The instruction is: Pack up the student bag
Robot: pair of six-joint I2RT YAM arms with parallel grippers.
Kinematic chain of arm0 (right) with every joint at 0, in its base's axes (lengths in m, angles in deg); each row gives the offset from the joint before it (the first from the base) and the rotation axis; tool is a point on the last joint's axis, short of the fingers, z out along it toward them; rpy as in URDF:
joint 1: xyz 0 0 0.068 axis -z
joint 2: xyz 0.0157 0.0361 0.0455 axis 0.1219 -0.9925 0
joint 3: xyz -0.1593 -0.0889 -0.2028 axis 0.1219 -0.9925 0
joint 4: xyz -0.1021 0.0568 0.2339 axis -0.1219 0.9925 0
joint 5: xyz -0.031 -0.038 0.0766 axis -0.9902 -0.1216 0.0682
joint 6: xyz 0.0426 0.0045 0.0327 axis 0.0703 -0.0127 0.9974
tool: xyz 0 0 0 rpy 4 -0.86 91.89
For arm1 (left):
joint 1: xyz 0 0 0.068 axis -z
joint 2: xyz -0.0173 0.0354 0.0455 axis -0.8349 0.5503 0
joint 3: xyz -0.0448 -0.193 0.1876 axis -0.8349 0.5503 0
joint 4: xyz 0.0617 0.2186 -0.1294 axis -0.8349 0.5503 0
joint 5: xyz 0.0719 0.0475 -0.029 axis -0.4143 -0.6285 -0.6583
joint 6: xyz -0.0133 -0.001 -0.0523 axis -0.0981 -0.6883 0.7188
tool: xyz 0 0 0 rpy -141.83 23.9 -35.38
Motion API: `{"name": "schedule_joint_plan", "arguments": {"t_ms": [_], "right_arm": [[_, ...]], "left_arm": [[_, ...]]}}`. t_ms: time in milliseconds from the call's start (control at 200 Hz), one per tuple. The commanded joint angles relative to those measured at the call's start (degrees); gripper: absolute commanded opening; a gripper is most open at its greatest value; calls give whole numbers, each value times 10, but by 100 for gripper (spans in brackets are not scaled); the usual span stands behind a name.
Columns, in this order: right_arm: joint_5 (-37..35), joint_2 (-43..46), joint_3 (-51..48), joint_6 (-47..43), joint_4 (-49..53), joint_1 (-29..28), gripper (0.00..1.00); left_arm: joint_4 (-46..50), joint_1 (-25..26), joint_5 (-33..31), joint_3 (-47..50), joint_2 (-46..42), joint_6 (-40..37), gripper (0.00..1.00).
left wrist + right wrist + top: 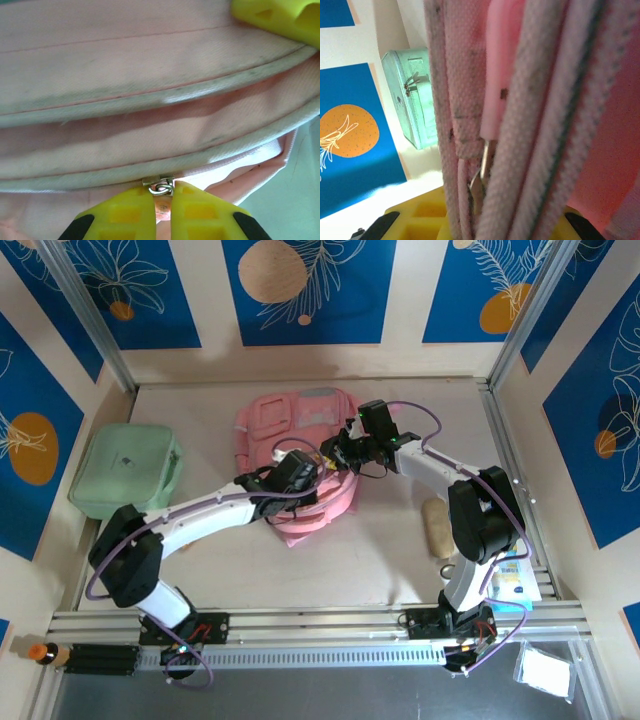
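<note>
Student bag [300, 420]: pink, mid-table [380, 550], toward the back wall.
Green case [125, 472]: left of bag, well apart.
Right gripper [345, 452]: clamped on bag's edge folds.
Left gripper [162, 202]: slightly open at zipper pull [161, 188].

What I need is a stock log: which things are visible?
soft pink fabric backpack: 1, pink and grey, table centre
metal zip pull: 1, silver, backpack's edge
mint-green rounded rectangular case: 1, mint, table left
beige oblong item: 1, beige, table right
blue-and-white box: 1, blue-and-white, near-right corner
orange-capped bottle: 1, orange cap, near-left beyond rail
clear packet: 1, clear, near-right beyond rail
left gripper: 1, yellow, slightly open at zip pull
right gripper: 1, yellow, at backpack's edge
</note>
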Motion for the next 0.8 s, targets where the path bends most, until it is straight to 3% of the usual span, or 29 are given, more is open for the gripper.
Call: {"name": "schedule_joint_plan", "arguments": {"t_ms": [0, 220, 430, 610, 795], "right_arm": [[32, 13, 7, -20, -7, 2, 18], [36, 12, 8, -22, -11, 1, 18], [46, 10, 10, -18, -20, -4, 18], [43, 13, 9, -17, -19, -5, 18], [42, 12, 8, -18, -20, -2, 18]], "left_arm": [[58, -23, -30, 34, -30, -1, 11], [23, -51, 24, 76, -52, -27, 17], [3, -50, 58, 58, -22, -75, 30], [12, -50, 55, 53, -13, -84, 30], [35, -51, 29, 48, -21, -93, 20]]}}
